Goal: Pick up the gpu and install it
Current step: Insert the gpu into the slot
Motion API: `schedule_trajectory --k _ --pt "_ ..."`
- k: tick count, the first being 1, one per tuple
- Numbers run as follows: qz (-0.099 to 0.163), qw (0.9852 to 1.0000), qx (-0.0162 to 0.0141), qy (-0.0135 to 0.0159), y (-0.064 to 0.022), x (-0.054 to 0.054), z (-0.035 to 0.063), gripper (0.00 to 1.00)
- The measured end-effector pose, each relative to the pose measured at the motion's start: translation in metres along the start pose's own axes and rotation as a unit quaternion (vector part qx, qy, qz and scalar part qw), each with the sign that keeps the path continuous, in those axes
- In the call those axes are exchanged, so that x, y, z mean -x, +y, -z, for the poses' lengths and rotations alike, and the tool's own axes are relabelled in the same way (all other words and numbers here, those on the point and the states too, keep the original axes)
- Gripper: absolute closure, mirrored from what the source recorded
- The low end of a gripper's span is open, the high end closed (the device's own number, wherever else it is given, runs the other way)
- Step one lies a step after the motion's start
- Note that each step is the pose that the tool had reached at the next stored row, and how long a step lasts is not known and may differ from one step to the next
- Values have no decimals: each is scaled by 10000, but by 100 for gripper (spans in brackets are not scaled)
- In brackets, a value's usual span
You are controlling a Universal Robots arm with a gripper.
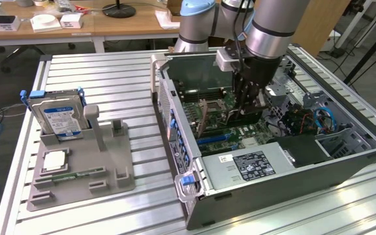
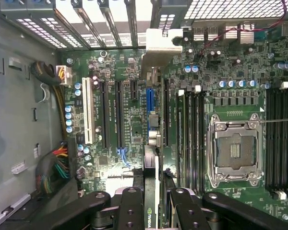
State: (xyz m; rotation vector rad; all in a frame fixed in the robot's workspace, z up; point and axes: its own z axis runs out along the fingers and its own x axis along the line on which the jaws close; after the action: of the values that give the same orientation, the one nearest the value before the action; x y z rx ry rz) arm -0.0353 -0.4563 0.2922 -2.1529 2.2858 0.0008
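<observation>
We judged the job well past its first half: the gpu was already off the grey holder and down inside the open computer case, held edge-on between the closed-in fingers of the gripper. In the wrist view the card ran as a thin strip out from between the black fingers, with its pale metal bracket up against the slotted rear wall of the case and its lower edge over a blue expansion slot on the motherboard. Whether the card was fully seated in that slot, or only resting over it, we could not tell; pressing home and letting go were, in our judgement, what remained.

The card was flat, stiff and dark green, its bracket bent sheet metal with a dull shine. The motherboard looked densely studded: long black slots, one white one, small round capacitors, and a square metal processor socket with a hinged frame. The case was grey sheet steel, perforated at the back. Outside it, on the ribbed aluminium table, the matt grey holder carried a silver hard drive with a blue label, standing upright, and a narrow green memory stick standing on its long edge
</observation>
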Motion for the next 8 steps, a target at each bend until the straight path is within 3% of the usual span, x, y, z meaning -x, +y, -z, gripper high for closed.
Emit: schedule_trajectory --k 8 --pt "1 10000 0 0 17 -9 -13 74"
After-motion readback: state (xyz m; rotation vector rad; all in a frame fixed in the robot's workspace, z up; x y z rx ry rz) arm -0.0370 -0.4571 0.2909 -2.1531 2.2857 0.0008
